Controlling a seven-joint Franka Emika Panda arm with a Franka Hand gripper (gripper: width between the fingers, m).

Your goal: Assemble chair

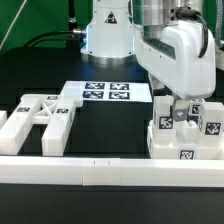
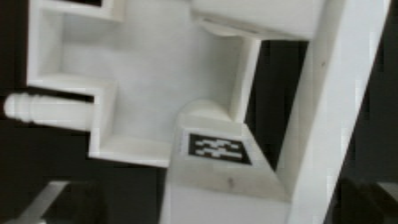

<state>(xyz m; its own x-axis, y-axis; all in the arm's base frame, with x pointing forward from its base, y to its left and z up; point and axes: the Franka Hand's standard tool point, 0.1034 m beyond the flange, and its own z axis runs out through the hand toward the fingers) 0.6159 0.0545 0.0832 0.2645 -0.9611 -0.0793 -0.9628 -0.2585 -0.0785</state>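
Gripper (image 1: 180, 108) down among glossy white tagged chair blocks (image 1: 190, 140); fingers mostly open; X-braced side frame (image 1: 42, 118) lies apart.

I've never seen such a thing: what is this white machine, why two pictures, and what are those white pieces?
The white machine is a robot arm ending in a two-fingered pincer. One picture comes from a camera off the arm, the close-up from a camera on its wrist. On the black table lie chair parts: an X-braced side frame on the exterior view's left and a cluster of tagged pieces on its right, where the pincer hangs. The flat tagged sheet is a fixed marker board. The close-up shows a tagged part; the pincer, mostly open, is not gripping it.
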